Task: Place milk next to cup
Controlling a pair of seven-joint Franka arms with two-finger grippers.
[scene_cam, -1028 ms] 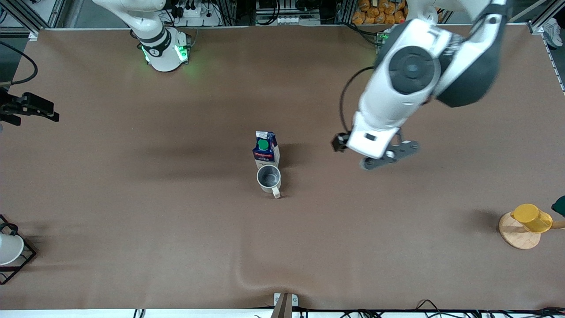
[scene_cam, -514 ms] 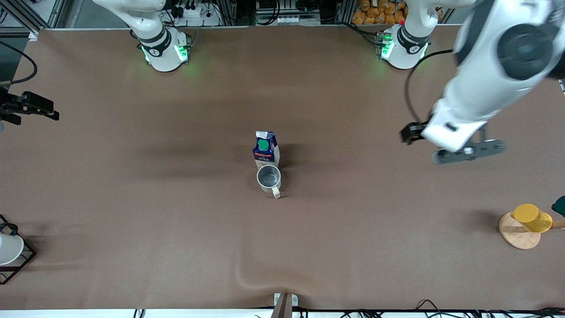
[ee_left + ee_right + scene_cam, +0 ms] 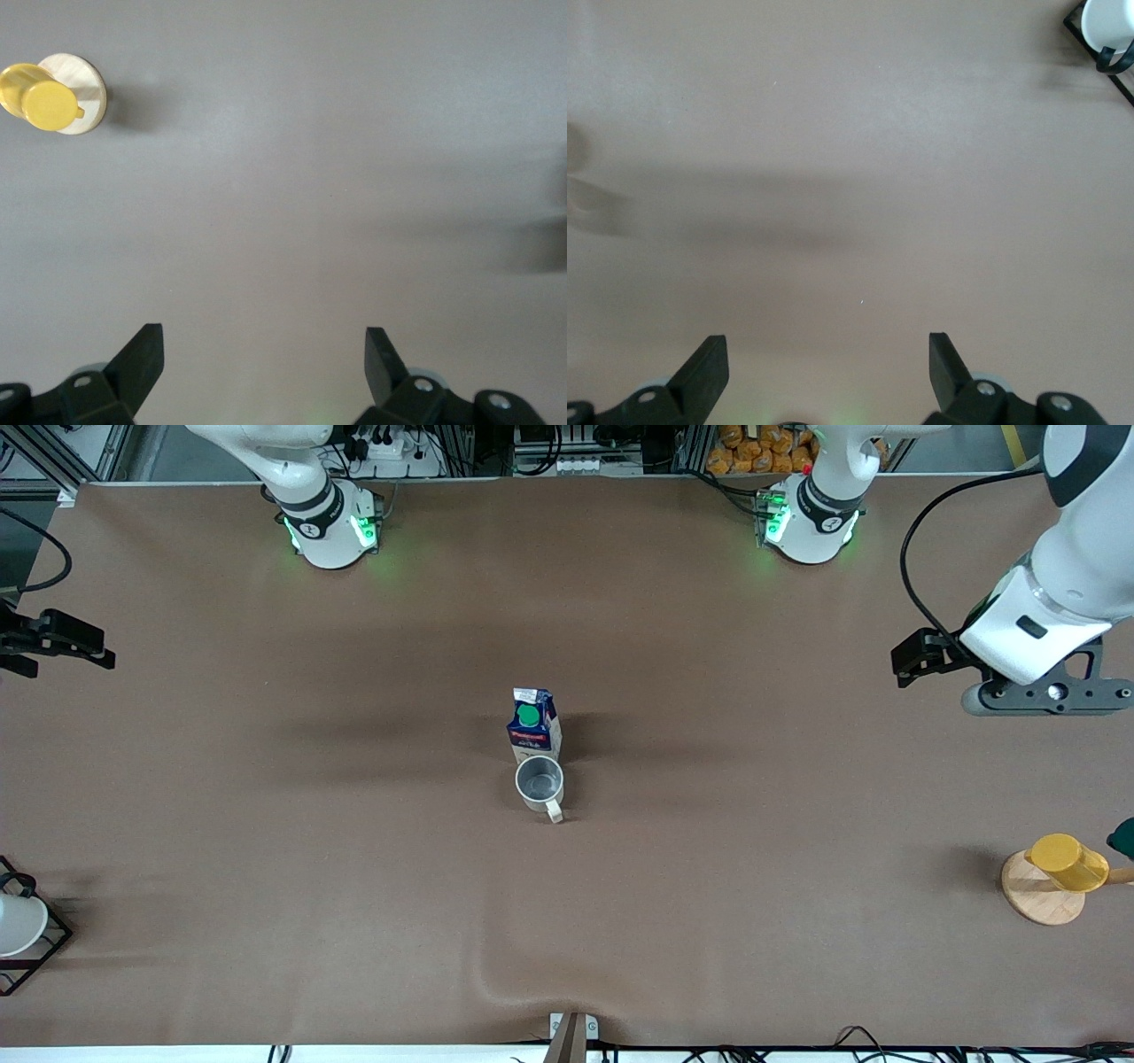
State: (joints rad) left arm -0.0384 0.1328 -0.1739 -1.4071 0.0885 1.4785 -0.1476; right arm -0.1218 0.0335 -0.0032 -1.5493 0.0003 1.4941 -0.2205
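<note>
The milk (image 3: 534, 724), a dark blue carton with a green cap, stands upright mid-table. The cup (image 3: 539, 782), cream-white with a grey inside and a small handle, sits right beside it, nearer to the front camera, and the two look to be touching. My left gripper (image 3: 1038, 693) hangs open and holds nothing, over bare table toward the left arm's end, well away from both. In the left wrist view, the left gripper (image 3: 264, 341) has only tabletop between its fingers. My right gripper (image 3: 58, 640) waits open at the right arm's end; the right gripper (image 3: 828, 350) is over bare table too.
A yellow cup (image 3: 1067, 861) on a round wooden base (image 3: 1036, 899) stands near the left arm's end, and the same yellow cup (image 3: 42, 97) shows in the left wrist view. A white cup (image 3: 16, 923) in a black wire rack (image 3: 1091, 40) sits at the right arm's end.
My left arm has swung away from beside the milk and cup, out toward its own end of the table, gripper still open. Milk, cup and right arm have not moved.
</note>
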